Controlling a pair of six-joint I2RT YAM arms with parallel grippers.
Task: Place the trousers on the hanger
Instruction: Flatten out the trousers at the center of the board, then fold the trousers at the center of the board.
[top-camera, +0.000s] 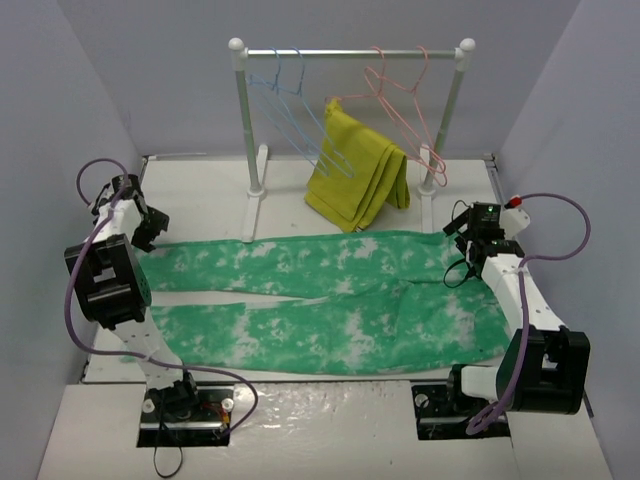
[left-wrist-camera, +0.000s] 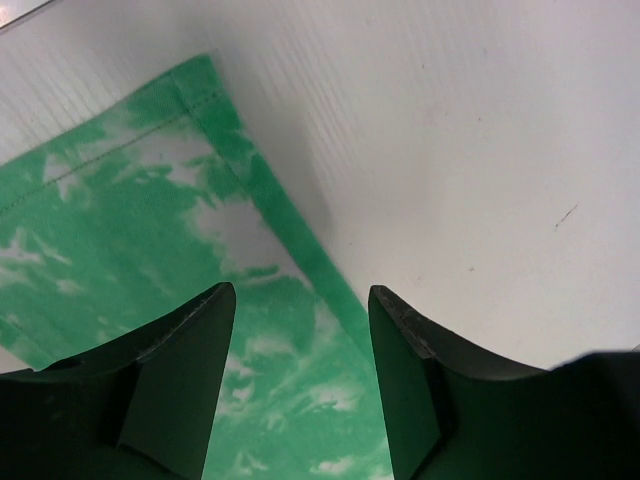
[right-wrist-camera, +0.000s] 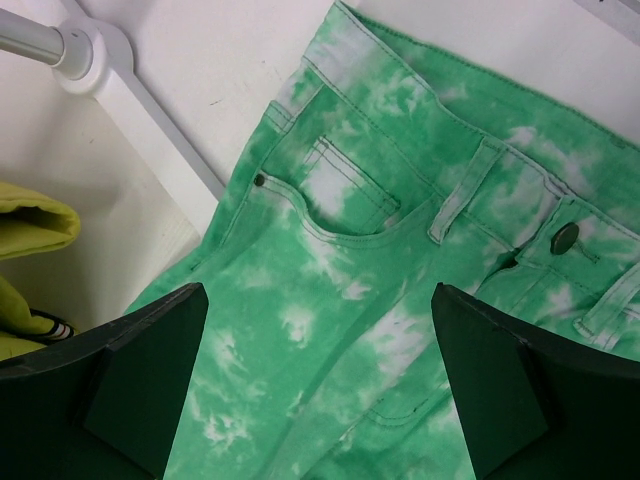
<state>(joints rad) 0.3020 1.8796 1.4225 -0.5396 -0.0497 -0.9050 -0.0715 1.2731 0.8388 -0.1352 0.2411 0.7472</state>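
The green trousers mottled with white lie flat across the table, waist at the right, leg ends at the left. Two light-blue wire hangers hang on the rack's left half. My left gripper is open and empty above the far leg's hem; the left wrist view shows that hem between the open fingers. My right gripper is open and empty above the waist; the right wrist view shows the pocket and waist button below it.
A white clothes rack stands at the back, its post base close to the waist. Pink wire hangers hang on its right half. A folded mustard-yellow garment hangs over a pink hanger on the rack. Side walls stand close.
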